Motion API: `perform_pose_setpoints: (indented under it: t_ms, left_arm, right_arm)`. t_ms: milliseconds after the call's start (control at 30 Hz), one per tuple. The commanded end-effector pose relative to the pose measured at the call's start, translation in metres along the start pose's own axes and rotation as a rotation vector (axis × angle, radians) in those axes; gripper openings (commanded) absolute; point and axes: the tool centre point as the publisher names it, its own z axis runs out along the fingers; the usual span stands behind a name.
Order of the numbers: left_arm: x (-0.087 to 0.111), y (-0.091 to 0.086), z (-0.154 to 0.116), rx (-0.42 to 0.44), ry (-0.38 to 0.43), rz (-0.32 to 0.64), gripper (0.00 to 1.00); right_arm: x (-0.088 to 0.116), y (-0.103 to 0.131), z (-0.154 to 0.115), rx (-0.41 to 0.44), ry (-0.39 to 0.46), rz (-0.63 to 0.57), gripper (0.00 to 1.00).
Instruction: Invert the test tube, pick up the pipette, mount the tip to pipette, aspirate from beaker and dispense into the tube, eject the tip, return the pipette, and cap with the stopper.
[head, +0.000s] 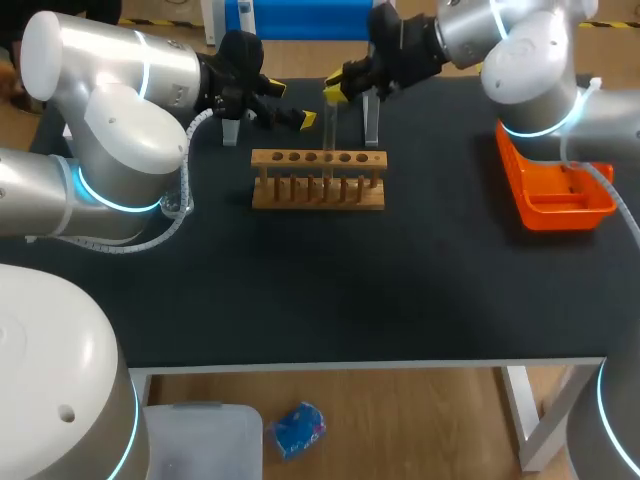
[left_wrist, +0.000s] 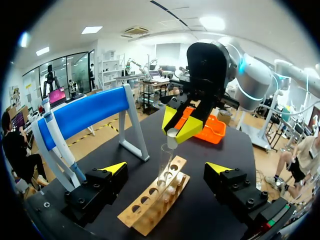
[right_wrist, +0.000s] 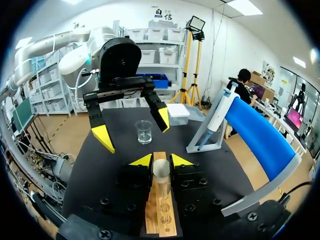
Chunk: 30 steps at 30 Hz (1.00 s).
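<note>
Nearest on the black tabletop (head: 330, 300) stands the wooden rack (head: 318, 180), about mid-width. The test tube (head: 328, 140) rises upright from it, lower end at the holes; I cannot tell whether it is clear of the wood. The right tool (head: 335, 92) pinches the tube's top from two sides, its yellow tips pressed on the glass. Just left of it the left tool (head: 290, 104) hangs spread and holds nothing, facing the tube from the other side. The beaker (head: 175, 203) sits left of the rack, close by the left arm, and the orange tray (head: 565, 215) lies at the right edge. Farthest back, the pipette (right_wrist: 220, 112) rests on its blue stand (right_wrist: 260, 135).

The inversion looks to be the step in hand, with everything after it not yet done. If the tube is turned before its lower end clears the rack, it would lever against the wood and could crack or tip the rack. Smooth glass gripped only at its very top may slip or swing as it rotates. The two tools are so close that a careless handover could knock them together
</note>
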Motion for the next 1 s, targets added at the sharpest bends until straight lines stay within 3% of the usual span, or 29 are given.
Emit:
perform_pose_setpoints:
  t_ms: [33, 600, 1000]
  left_arm:
    - [0.000, 0.000, 0.000, -0.001, 0.002, -0.001, 1.00]
    - [0.000, 0.000, 0.000, -0.001, 0.002, -0.001, 1.00]
    - [0.000, 0.000, 0.000, -0.001, 0.002, -0.001, 1.00]
  right_arm:
    - [-0.003, -0.001, 0.003, 0.007, 0.009, 0.001, 0.00]
    - [-0.003, -0.012, 0.005, 0.031, 0.006, 0.021, 0.00]
    - [-0.010, 0.002, 0.002, 0.005, -0.005, 0.004, 0.00]
